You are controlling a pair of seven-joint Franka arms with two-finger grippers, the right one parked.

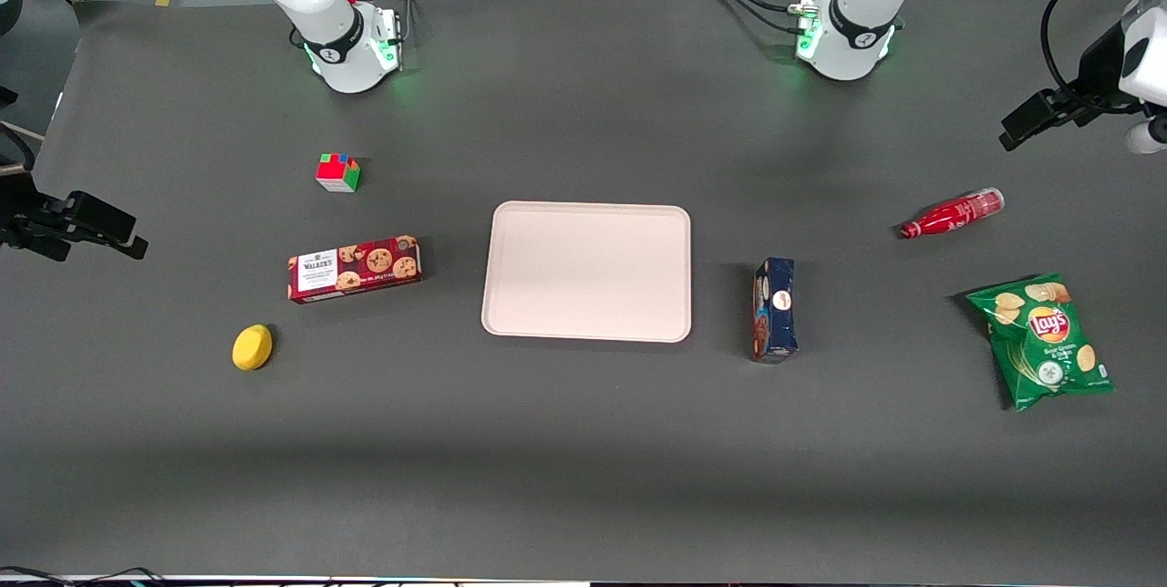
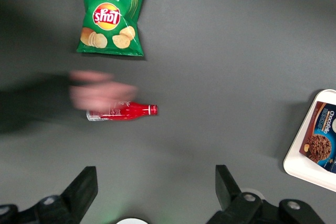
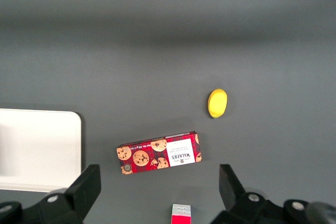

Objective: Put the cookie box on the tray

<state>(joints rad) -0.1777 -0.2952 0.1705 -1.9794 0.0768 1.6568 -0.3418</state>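
Cookie box lies on the worktop near the tray, off its short edge toward the working arm's end, not touching. Its long axis runs parallel to that edge, one end pointing at the front camera. Gripper hangs above the red bottle by the worktop's end edge, facing down, fingers spread wide, holding nothing.

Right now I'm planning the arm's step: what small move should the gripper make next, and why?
Probably carry the open gripper across to above the cookie box: the box rests on the table beside the tray, not on it, while the gripper hangs empty near the red bottle.
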